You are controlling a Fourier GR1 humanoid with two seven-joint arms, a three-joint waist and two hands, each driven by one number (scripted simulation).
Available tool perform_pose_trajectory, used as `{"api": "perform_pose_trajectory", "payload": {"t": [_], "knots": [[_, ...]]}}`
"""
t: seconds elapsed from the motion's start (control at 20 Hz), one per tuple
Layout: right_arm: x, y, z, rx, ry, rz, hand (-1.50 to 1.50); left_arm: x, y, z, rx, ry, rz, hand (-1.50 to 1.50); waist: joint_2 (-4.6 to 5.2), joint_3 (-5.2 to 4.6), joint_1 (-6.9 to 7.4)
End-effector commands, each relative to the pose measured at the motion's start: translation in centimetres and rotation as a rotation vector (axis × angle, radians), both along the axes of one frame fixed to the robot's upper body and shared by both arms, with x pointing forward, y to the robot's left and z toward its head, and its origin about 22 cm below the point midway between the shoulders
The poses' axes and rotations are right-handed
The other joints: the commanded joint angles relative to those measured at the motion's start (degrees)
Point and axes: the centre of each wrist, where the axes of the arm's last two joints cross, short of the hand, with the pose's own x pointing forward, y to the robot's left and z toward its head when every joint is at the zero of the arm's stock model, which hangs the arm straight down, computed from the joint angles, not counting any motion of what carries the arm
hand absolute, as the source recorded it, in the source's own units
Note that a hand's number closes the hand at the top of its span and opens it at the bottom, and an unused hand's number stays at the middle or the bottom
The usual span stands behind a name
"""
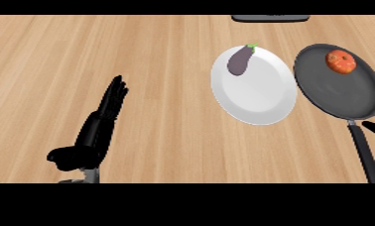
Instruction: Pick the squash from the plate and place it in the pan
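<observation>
Glossy black robot hand (93,130), slim tapering fingers (115,95), grey forearm (89,174)

On the desk (110,46) a plate (256,106) lies right of the middle, and a pan (330,96) lies just beside it on the right, their rims close enough that contact cannot be judged. An eggplant (240,61) rests on the plate's far left part. A round squash (340,61) sits in the pan's far part. The pan's handle (362,150) runs toward the near edge. A flat object (270,18) lies behind the plate at the far edge. The left robot hand (99,126) is near left, well apart from the plate.
</observation>
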Motion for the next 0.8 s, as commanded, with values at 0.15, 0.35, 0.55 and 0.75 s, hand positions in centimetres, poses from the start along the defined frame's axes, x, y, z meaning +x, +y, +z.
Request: {"api": "perform_pose_trajectory", "payload": {"t": [0.15, 0.35, 0.55, 0.75], "knots": [[-3.1, 1.3, 1.6, -0.031, 0.031, 0.007, -1.5, -0.3, 1.3, 1.6, 0.009, -0.012, 0.004, 0.0, 0.15, 0.06, 0.47], [-3.0, 1.5, 0.5, -0.046, 0.051, 0.022, -1.5, 2.0, -0.5, 0.2, 0.001, -0.006, -0.017, 0.0, 0.22, 0.06, 0.43], [-3.1, 3.3, 1.6, -0.06, 0.08, -0.013, -1.5, 1.3, 0.5, 0.4, -0.016, -0.005, -0.011, 0.0, 0.2, 0.06, 0.45], [-5.2, 1.3, 0.8, -0.068, 0.096, -0.036, -1.5, -0.2, 0.3, -0.9, 0.0, -0.014, -0.015, 0.0, 0.19, 0.06, 0.46]]}}
